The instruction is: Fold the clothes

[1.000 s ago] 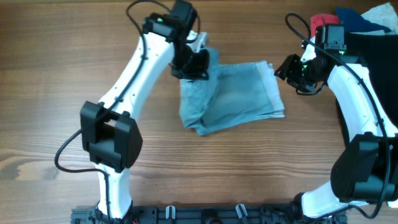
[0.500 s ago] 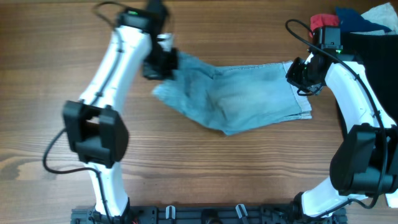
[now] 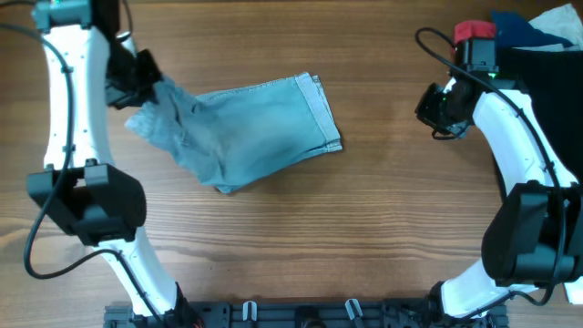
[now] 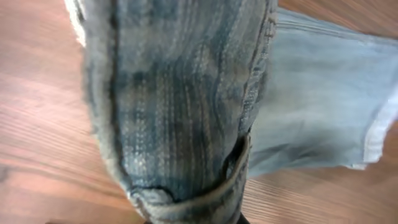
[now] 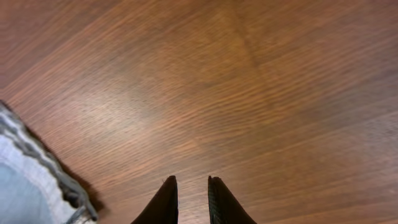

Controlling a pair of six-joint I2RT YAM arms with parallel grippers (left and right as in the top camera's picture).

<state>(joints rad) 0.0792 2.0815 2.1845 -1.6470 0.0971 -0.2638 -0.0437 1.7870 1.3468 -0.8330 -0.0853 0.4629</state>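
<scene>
Overhead and both wrist views, fold in progress. The denim shorts lie left of centre on the wooden table, running from a bunched end at the upper left down to the pale leg hems near mid-frame. The hems appear stacked one on the other, so you may judge the legs to be laid together already: a first, lengthwise fold.

The left gripper, at the upper left, meets the bunched end, and the cloth rises off the table toward it. In the left wrist view, denim covers much of the frame and hides the jaws. From the lifted cloth, read this hand as clamped on the shorts.

The right gripper hangs over bare wood at the upper right, well apart from the shorts. Its wrist view shows the fingers drawn nearly together with nothing between them, and only a strip of hem at the lower left corner.

What is left, as a judgement: the held end is rumpled and not laid flat, and no crosswise fold is visible. A dark cloth lies at the right edge.
</scene>
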